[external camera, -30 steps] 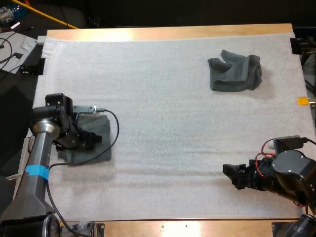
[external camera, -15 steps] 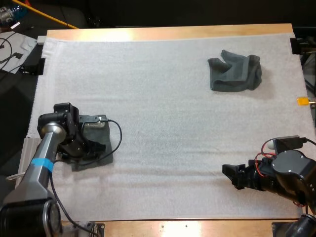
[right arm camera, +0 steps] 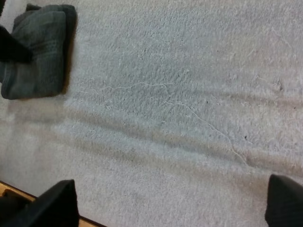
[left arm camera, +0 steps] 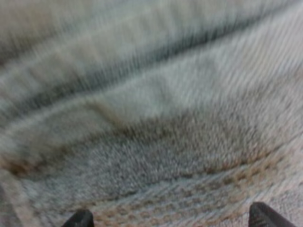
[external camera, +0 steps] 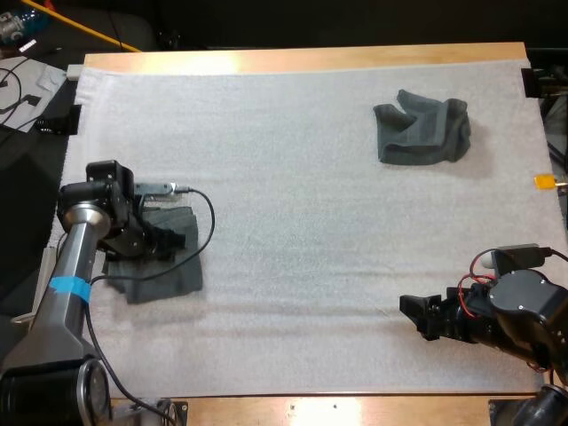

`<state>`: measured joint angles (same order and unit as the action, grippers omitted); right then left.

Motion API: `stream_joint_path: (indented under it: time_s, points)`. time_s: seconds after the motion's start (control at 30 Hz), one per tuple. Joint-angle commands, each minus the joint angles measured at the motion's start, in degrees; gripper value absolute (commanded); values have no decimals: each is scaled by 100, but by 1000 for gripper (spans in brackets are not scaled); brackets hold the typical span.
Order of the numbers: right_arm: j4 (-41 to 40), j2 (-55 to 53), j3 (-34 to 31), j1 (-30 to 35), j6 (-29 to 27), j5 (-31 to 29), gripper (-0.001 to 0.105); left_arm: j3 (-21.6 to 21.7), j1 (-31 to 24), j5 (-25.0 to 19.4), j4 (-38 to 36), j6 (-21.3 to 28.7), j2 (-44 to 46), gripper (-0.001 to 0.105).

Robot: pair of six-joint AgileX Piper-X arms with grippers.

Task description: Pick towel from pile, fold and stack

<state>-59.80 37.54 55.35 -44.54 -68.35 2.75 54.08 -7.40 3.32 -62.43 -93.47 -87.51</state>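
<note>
High view: a white mat (external camera: 293,204) covers the wooden table (external camera: 293,59), with low ripples running across its near half. The crumpled towel (external camera: 422,131) lies at about 2 o'clock, well apart from both arms. At 9 o'clock the folded towel (external camera: 164,275) lies flat on the mat, and the left gripper (external camera: 173,244) sits low over its far edge. The right gripper (external camera: 414,318) is at about 4 o'clock over bare mat, pointing towards 9 o'clock. Off the table at 11 o'clock a yellow rod (external camera: 80,27) lies on the dark floor.

Left wrist view: the left gripper (left arm camera: 170,220) has its jaws set wide apart, clamped on nothing. The grey-green weave of the folded towel (left arm camera: 156,142) lies close beneath and between the tips, with a hem band running across.

Right wrist view: the right gripper (right arm camera: 170,208) also has its jaws spread, with only rippled mat (right arm camera: 189,94) and loose threads between them. Farther off is the folded towel (right arm camera: 35,52), the left gripper at its edge.
</note>
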Motion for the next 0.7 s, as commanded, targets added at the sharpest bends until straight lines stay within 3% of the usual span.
stream_joint_path:
  time_s: [0.0, 0.27, 0.67]
  points:
    - [16, -8, 36, 7, -5, 13, 77, 252, 5, 71, -15, -39, 82, 62]
    - [40, -7, 48, -11, 14, 13, 77, 508, -5, 378, 914, -204, 87, 62]
    - [26, 0, 43, -6, 79, 2, 77, 491, -4, 530, 816, -261, -831, 62]
